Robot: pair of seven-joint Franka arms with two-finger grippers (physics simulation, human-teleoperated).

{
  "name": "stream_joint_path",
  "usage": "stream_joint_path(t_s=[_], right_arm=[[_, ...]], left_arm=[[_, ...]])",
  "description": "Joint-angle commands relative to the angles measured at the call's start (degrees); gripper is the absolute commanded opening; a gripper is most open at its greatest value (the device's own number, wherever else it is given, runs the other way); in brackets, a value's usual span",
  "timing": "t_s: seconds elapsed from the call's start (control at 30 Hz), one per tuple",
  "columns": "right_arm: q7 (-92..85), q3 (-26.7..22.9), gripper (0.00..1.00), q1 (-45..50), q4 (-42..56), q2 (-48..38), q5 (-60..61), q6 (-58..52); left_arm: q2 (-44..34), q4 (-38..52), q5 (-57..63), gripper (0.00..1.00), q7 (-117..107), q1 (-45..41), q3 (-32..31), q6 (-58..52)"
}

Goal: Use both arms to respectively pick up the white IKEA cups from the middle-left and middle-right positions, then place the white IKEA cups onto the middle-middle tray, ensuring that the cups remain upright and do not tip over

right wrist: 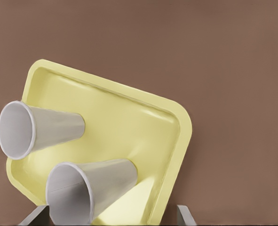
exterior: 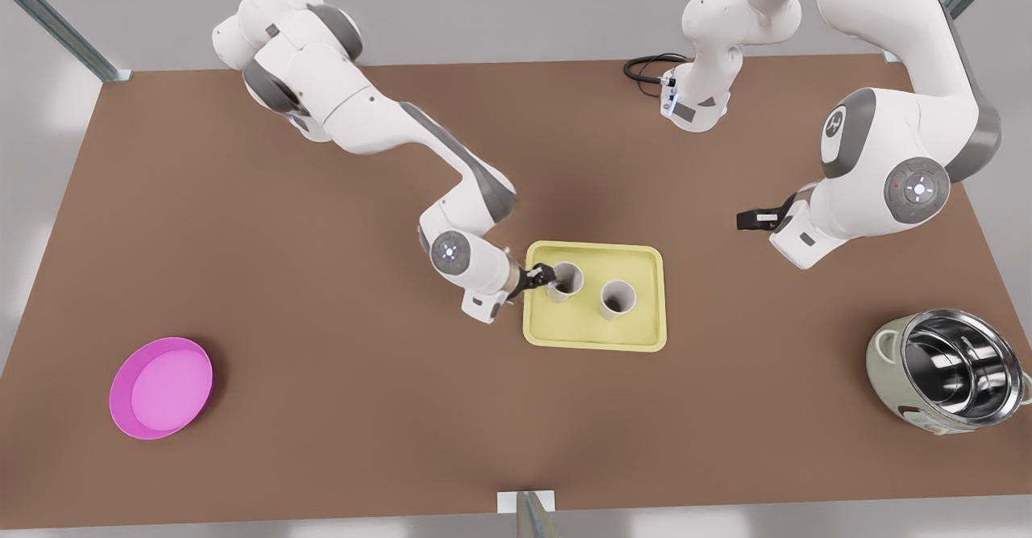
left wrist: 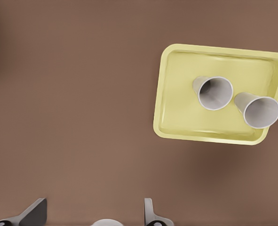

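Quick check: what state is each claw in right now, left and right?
Left claw: open, empty, off to the side of the tray.
Right claw: open, fingers either side of a white cup standing on the tray.

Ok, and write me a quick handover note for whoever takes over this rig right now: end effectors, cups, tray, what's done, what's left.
Right end effector: open, low at the tray's edge, fingers either side of the first cup, on the front view's left.
Left end effector: open, empty, off the tray toward the front view's right, waiting.
Cups: the first cup and the second cup both stand upright inside the tray, apart from each other.
Done: both cups are on the tray.
Left: lift the right end effector clear without nudging the first cup, probably straight up.
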Motion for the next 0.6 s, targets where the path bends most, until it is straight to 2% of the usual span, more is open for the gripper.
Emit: stream_joint_path(t_s=[0.0,0.03,0.1,0.17,0.2,0.23,0.27,0.4,0.57], right_arm=[[-1.3,-0.1,1.0,-5.0,0.1,-2.3,-0.7,-16.1],[-1.3,-0.2,1.0,-8.6,0.0,-2.8,-3.4,-20.3],[-3.9,-0.2,1.0,-17.3,0.3,-4.1,-17.7,-28.7],[-9.6,-0.3,1.0,-23.3,0.0,-5.8,-32.7,-30.0],[-9.9,-1.6,1.0,-24.0,-0.3,-11.2,-32.3,-34.3],[-10.0,-5.0,1.0,-22.3,-0.5,-18.0,-29.1,-40.0],[-9.9,-6.6,1.0,-22.1,-2.9,-23.8,-28.2,-40.5],[-11.4,-6.7,1.0,-22.5,-12.1,-39.5,-25.1,-43.3],[-11.4,-6.8,1.0,-23.7,-13.7,-42.2,-23.1,-45.1]], left_arm=[[0.0,0.0,0.0,1.0,1.5,0.0,0.0,0.0],[0.0,0.0,0.0,1.0,1.5,0.0,0.0,0.0],[0.0,0.0,0.0,1.0,1.5,0.0,0.0,0.0],[0.1,0.0,0.0,1.0,1.5,0.0,0.0,0.0],[0.1,0.0,0.0,1.0,1.5,0.0,0.0,0.0],[0.1,0.0,0.0,1.0,1.5,0.0,0.0,0.0],[0.0,0.0,0.0,1.0,1.5,0.0,0.0,0.0],[-0.1,0.0,0.2,1.0,1.5,0.0,0.0,0.0],[0.0,0.0,0.2,1.0,1.5,0.0,0.0,0.0]])
